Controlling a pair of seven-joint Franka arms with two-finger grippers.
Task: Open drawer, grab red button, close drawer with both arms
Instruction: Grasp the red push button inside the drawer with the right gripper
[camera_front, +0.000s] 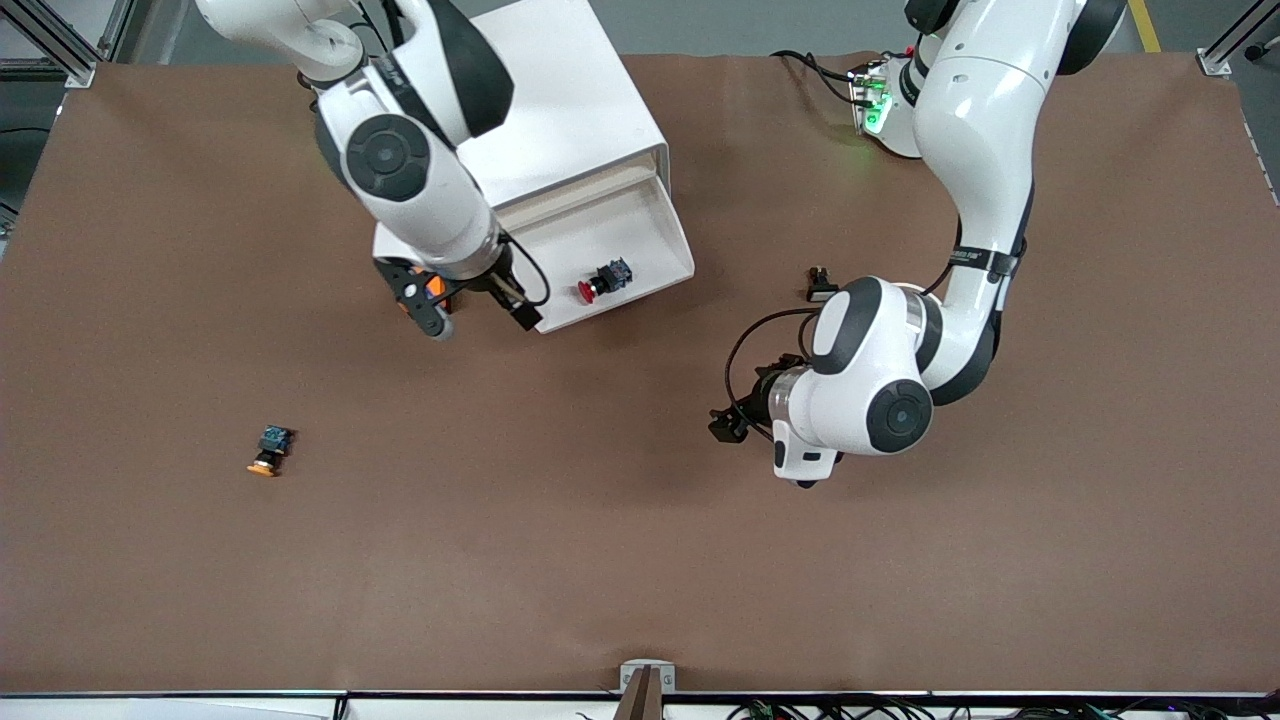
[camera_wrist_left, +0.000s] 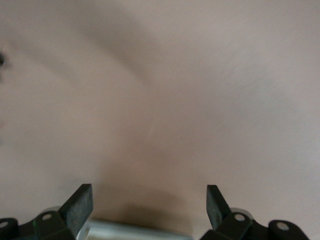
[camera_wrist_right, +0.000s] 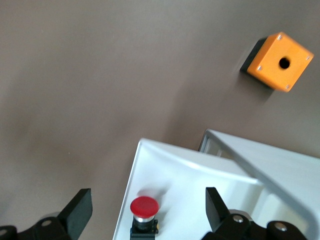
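The drawer (camera_front: 640, 235) is pulled out of the white cabinet (camera_front: 560, 110) and is open. The button (camera_front: 603, 280), with its red cap, lies on its side in the drawer near the front rim. In the right wrist view the button (camera_wrist_right: 144, 211) shows between the fingers, below them, on the drawer floor (camera_wrist_right: 170, 172). My right gripper (camera_front: 480, 318) (camera_wrist_right: 147, 205) is open and empty, up over the drawer's front corner toward the right arm's end. My left gripper (camera_front: 728, 420) (camera_wrist_left: 150, 200) is open and empty, over bare table nearer the camera than the drawer.
An orange cube with a round hole (camera_wrist_right: 277, 61) sits on the table beside the cabinet; in the front view (camera_front: 435, 287) my right hand mostly hides it. The orange-capped twin (camera_front: 270, 450) lies toward the right arm's end. A small black part (camera_front: 820, 285) lies near the left arm.
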